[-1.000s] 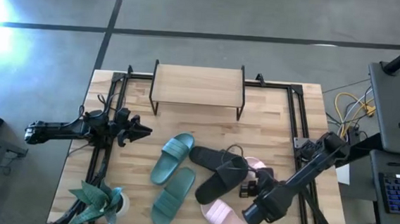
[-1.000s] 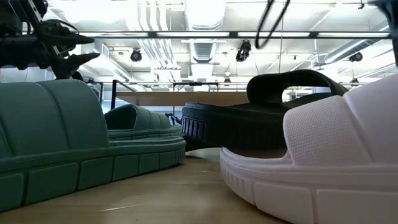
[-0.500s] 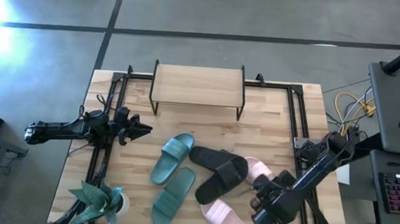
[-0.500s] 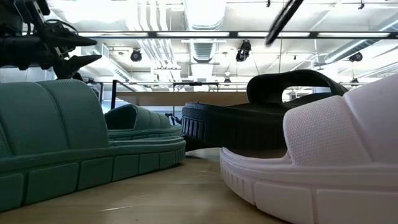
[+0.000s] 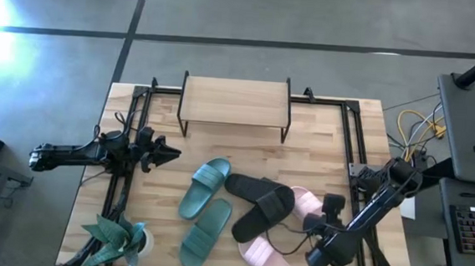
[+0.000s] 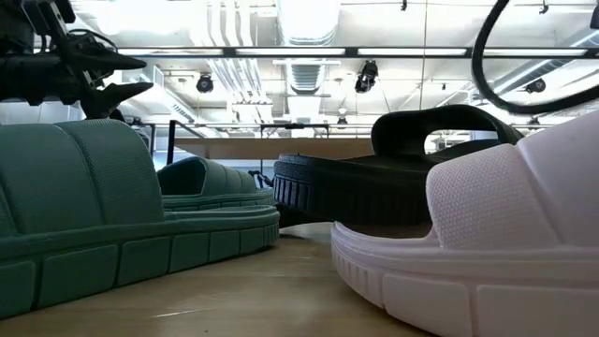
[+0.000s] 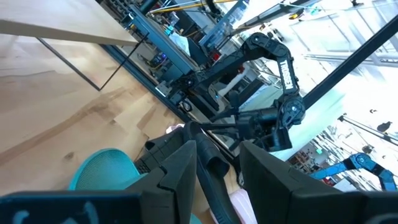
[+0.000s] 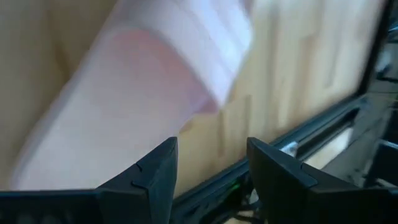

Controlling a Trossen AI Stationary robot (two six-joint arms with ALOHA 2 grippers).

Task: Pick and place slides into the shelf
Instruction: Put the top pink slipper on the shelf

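Observation:
Six slides lie sole-down mid-table in the high view. The teal pair [image 5: 205,183] [image 5: 206,231] is on the left. The black pair [image 5: 249,187] [image 5: 263,212] is in the middle, one across the other. The pink pair [image 5: 306,201] [image 5: 267,258] is on the right. The shelf [image 5: 235,102] stands on its black legs at the far edge with nothing on top. My right gripper [image 5: 331,208] [image 8: 211,146] hangs open just right of the far pink slide [image 8: 124,106], touching nothing. My left gripper [image 5: 167,153] [image 7: 217,149] waits open at the table's left, above the wood.
A teal potted plant [image 5: 117,238] stands at the near left corner. Black metal frame rails [image 5: 355,158] run along the table's sides. Bare wood lies between the shelf and the slides. A cable loop [image 6: 496,56] hangs from the right arm.
My right gripper has drawn back from above the black and pink slides toward the table's right edge, and its elbow has swung right too. The slides have kept their places.

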